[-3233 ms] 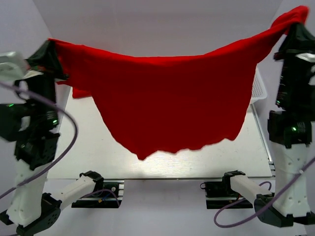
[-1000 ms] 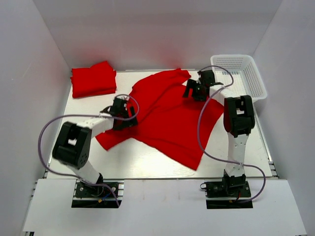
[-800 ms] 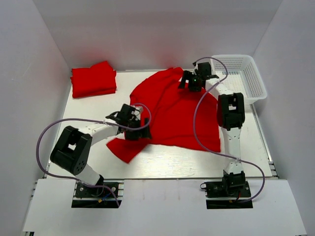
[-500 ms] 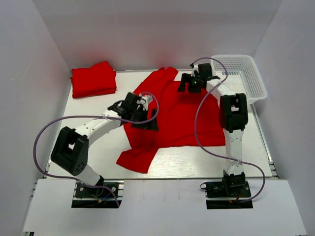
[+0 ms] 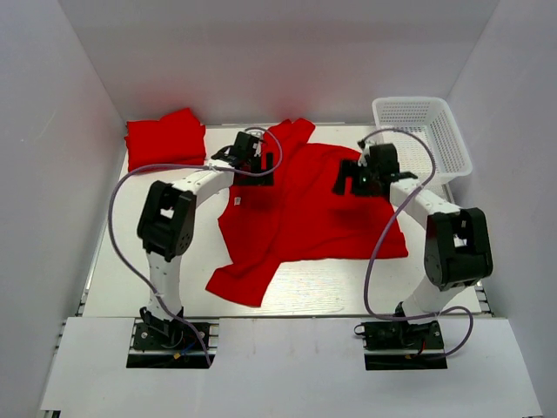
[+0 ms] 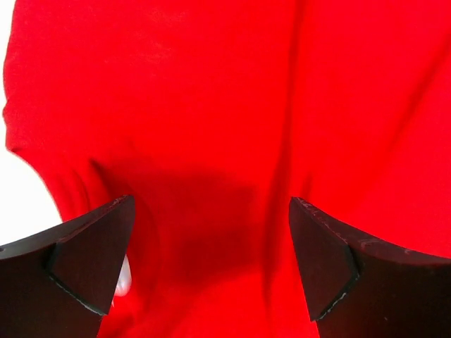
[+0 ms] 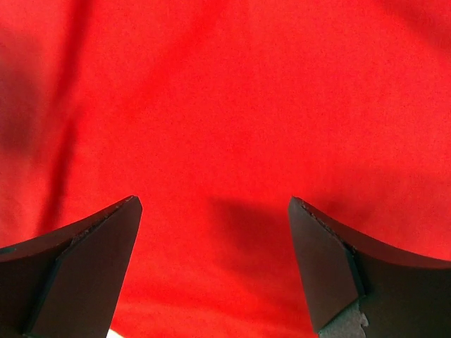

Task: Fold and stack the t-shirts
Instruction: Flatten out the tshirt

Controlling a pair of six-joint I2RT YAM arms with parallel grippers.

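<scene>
Top external view: the rumpled bright red cloth t-shirt (image 5: 305, 213) lies mid-way across the white surface (image 5: 322, 283), its long axis running from 1 to 7 o'clock. The left jaws, apart and empty, hang over its 11 o'clock edge. The right jaws, likewise apart, hang over 2 o'clock.

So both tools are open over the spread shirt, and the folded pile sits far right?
No: the top view shows the folded pile far left. The left tool and right tool are open over the spread shirt.

shirt (image 5: 305, 209) centre, apparently stack (image 5: 165, 139) far-left, basket (image 5: 409, 102) far-right
</scene>
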